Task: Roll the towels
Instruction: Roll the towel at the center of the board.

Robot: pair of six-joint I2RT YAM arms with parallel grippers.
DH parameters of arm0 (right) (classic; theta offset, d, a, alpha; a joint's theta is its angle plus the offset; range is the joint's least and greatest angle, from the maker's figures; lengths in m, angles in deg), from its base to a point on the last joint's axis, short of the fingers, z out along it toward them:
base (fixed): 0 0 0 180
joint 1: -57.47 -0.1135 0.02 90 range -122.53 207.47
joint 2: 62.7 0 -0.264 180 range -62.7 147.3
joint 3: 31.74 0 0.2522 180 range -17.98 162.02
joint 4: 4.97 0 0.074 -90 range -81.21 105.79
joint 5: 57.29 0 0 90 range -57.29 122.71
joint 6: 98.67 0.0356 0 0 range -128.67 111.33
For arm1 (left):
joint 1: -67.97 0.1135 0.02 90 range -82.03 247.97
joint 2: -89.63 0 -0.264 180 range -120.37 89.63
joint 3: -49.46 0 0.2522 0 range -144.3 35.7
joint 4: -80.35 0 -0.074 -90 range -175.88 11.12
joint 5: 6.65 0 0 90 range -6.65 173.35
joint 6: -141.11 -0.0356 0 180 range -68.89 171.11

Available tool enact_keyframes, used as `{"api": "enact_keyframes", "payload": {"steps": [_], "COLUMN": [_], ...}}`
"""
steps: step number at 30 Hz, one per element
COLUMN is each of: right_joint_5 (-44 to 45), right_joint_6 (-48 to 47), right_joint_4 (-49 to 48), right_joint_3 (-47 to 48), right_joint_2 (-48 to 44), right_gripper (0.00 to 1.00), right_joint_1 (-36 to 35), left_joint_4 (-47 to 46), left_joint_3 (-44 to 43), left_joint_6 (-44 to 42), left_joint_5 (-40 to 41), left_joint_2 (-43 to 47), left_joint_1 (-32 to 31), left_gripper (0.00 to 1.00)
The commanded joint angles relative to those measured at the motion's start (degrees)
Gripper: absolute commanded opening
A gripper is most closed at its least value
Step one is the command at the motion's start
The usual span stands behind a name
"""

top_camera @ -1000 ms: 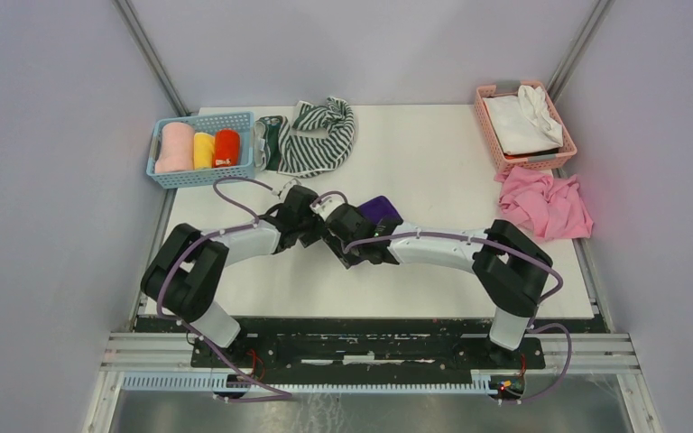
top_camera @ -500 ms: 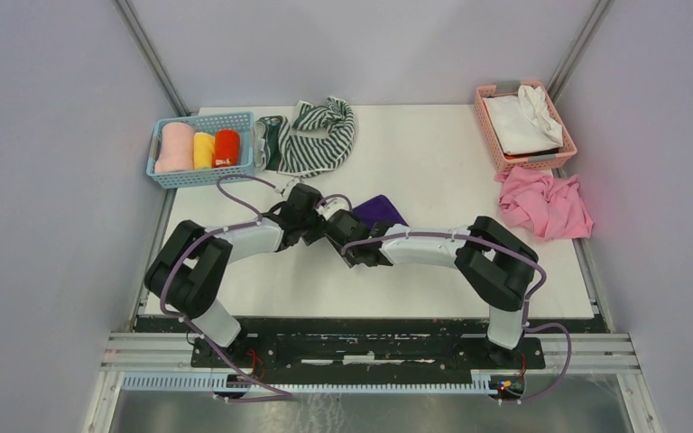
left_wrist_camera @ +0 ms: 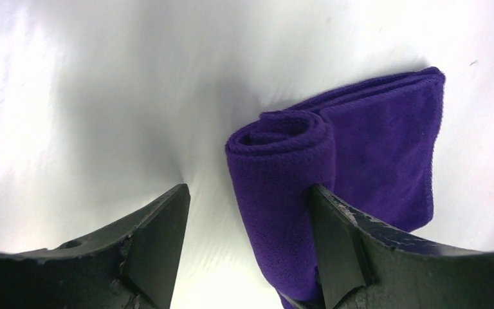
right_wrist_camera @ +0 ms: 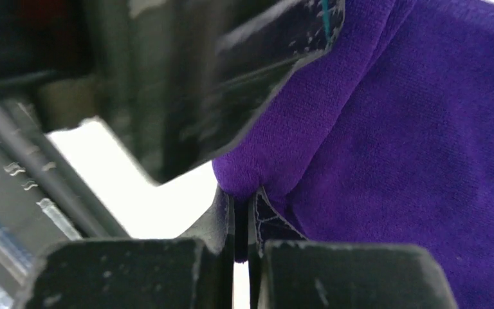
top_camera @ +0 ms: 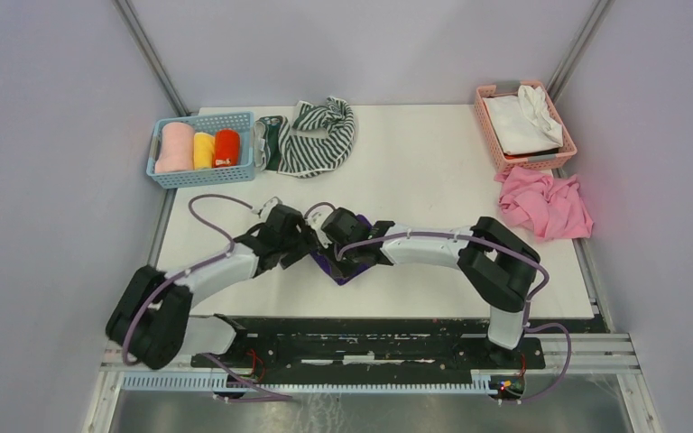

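Top view: purple cloth (top_camera: 346, 270) has been dragged toward the near worktop (top_camera: 433, 171) edge (little margin there, plenty behind). Striped towel (top_camera: 318, 133) lies unrolled at the back.
Left wrist: left end effector (left_wrist_camera: 244, 193) spread, one finger against the half-made roll.
Right wrist: right end effector (right_wrist_camera: 241, 203) has just pressed together, pinching a cloth fold, so rolling looks underway.

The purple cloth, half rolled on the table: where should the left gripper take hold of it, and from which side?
Take the purple cloth by its rolled end, not the flat tail. Come from above, jaws astride the roll across its thickness: the roll is thick and rounded, while the tail lies thin and flat. The open left gripper stands astride it.
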Motion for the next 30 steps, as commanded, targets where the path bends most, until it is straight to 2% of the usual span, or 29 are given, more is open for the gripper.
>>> {"api": "enact_keyframes", "payload": {"steps": [1, 7, 12, 16, 22, 27, 30], "right_joint_5": [-27.7, -44.0, -48.8, -50.7, -50.1, -49.4, -48.0], "right_joint_6": [7.1, 21.7, 29.1, 37.2, 38.2, 39.4, 37.5], "right_joint_4": [-2.2, -20.9, -28.2, -37.4, -37.0, -37.7, -35.1], "right_joint_3": [-1.8, -8.9, -13.2, -17.6, -19.5, -20.5, -20.3], "right_joint_2": [1.9, 4.2, 6.4, 8.4, 10.2, 10.8, 8.9], "right_gripper": [0.0, 0.01, 0.02, 0.03, 0.04, 0.05, 0.1], "right_joint_1": [2.4, 10.1, 14.7, 17.7, 19.6, 21.0, 21.1], "left_joint_4": [11.2, 16.4, 13.1, 6.7, -1.6, -3.0, -3.4], "left_joint_3": [3.9, 7.2, 9.9, 10.4, 8.4, 5.7, 5.0], "left_joint_6": [2.3, 4.6, 6.1, 5.0, 2.8, 1.0, 0.8], "left_joint_5": [5.5, 4.7, 1.2, -1.5, -4.5, -5.0, -5.3], "left_joint_2": [14.2, 28.1, 31.6, 28.1, 19.7, 12.6, 8.0], "left_joint_1": [-1.0, -1.0, -1.0, -1.0, -1.0, -1.0, -1.0], "left_gripper": [0.77, 0.81, 0.82, 0.82, 0.81, 0.77, 0.73]}}
